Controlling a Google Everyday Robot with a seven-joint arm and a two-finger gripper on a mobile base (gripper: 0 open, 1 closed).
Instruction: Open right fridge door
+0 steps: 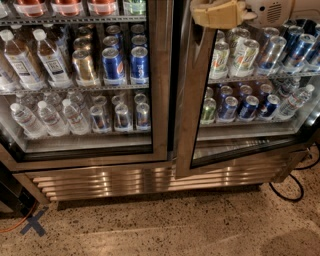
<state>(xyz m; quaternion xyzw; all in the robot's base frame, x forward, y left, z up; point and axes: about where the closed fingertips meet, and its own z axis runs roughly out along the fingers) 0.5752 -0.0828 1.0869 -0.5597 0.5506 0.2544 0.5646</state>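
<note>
Right fridge door, a tall clear glass pane in a wide brushed-steel frame (192,100), stands slightly ajar on the large two-door stainless-steel drinks fridge (100,182). Its free edge is swung out at the middle. The robot's tan gripper (220,12) sits at that edge near the top; whether it is clamped there cannot be told. The door is probably heavy and rigid, so pull on the steel edge, not the fragile glass.

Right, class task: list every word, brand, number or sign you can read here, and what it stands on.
No text reads clearly.
Cans: labels too blurred.
Bottles: labels too blurred.
Blue cross on the floor: a mark, no letters.
Gripper, by the top of the right fridge door frame: no lettering visible.
</note>
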